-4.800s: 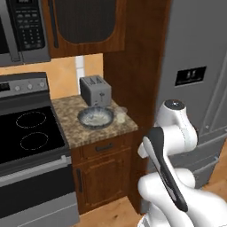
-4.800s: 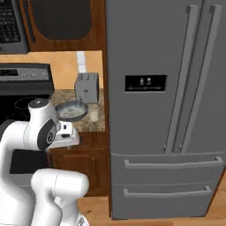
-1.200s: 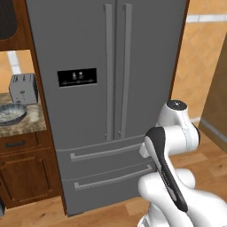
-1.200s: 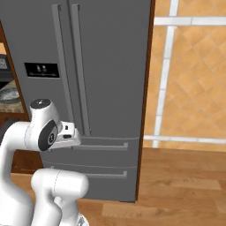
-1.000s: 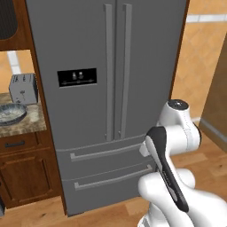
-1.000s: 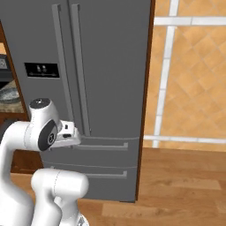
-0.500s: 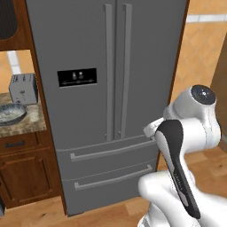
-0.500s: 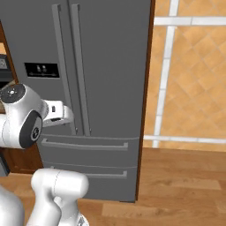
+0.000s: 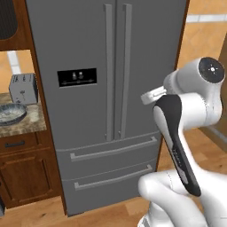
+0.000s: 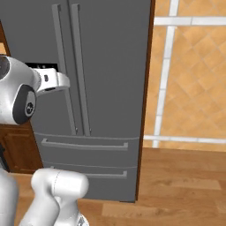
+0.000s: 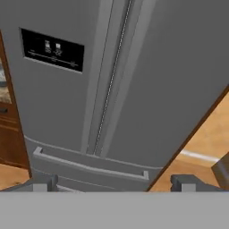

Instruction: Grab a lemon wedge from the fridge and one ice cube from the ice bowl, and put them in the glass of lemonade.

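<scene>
The fridge [image 9: 111, 88] fills the centre of the left base view and the left half of the right base view, with both upper doors closed and both bottom drawers shut. The gripper [image 11: 114, 181] faces the doors in the hand view, its two finger tips standing wide apart at the lower corners of the frame with nothing between them, so it is released and carries nothing. The arm's white wrist sits at mid right of the left base view, near the door handles [image 9: 116, 71] but apart from them as far as can be judged. The dispenser panel [image 11: 53, 49] lies at the upper left of the hand view. The ice bowl [image 9: 11, 114] rests on the counter [image 9: 26, 124] at the left edge of the left base view, just in front of the toaster [image 9: 23, 88]. The lemon wedge is presumably behind the closed doors; this cannot be confirmed. The bowl's contents are too small to make out. Assessment: the task stands at its opening stage. No door is open, no wedge or ice cube is taken, and nothing is delivered to the glass. Remaining: open a door, fetch the wedge, fetch one cube, place both.
</scene>
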